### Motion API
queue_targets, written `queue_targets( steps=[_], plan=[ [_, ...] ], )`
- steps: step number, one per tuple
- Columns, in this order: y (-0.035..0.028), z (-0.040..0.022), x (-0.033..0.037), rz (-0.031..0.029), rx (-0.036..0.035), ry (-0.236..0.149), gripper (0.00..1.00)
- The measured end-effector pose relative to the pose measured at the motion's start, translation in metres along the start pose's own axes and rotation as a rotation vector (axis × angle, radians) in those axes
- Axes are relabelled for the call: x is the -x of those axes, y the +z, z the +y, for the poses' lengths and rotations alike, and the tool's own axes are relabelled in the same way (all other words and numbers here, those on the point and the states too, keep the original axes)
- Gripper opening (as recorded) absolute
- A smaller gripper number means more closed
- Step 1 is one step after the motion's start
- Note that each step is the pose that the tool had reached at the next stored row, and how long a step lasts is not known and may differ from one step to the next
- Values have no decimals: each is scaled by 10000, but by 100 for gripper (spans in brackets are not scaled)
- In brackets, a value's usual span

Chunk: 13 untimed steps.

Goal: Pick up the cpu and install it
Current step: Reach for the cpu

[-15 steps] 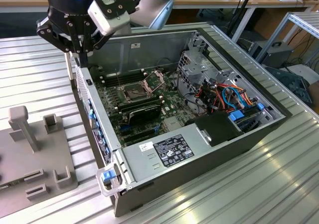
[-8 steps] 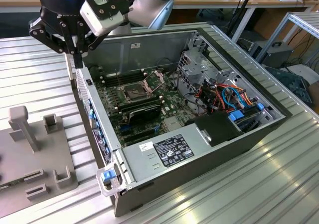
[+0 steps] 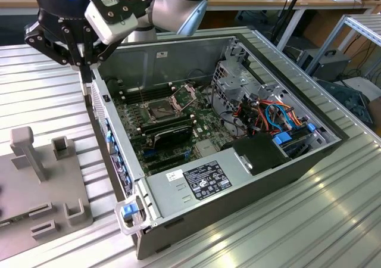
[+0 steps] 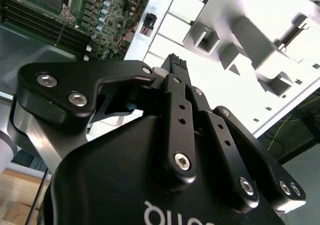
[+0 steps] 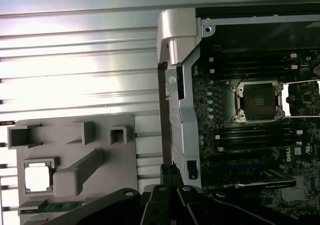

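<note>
One small silver-grey square cpu (image 5: 37, 177) lies in recess of grey plastic fixture (image 5: 55, 145), apart from black gripper (image 5: 170, 169), closed and empty. Likely light, stiff, fragile underneath; grip opposite edges.

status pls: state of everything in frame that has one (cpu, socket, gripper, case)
cpu: lying flat in its pocket on the grey fixture, not gripped
socket: empty
socket frame: swung open
gripper: shut, nothing in it, above the edge of the case
case: on its side, panel off, board exposed
</note>
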<state>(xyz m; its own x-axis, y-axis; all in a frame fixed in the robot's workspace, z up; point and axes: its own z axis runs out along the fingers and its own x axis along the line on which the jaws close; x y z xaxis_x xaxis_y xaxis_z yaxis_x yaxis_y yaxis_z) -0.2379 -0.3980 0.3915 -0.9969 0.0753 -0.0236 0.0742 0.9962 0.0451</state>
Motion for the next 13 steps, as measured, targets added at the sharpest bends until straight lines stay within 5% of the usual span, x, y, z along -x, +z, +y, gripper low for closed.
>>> queue_targets(
  steps=[13],
  plan=[
    [-3, -13, -177, 0, 0, 0, 11]
  ],
)
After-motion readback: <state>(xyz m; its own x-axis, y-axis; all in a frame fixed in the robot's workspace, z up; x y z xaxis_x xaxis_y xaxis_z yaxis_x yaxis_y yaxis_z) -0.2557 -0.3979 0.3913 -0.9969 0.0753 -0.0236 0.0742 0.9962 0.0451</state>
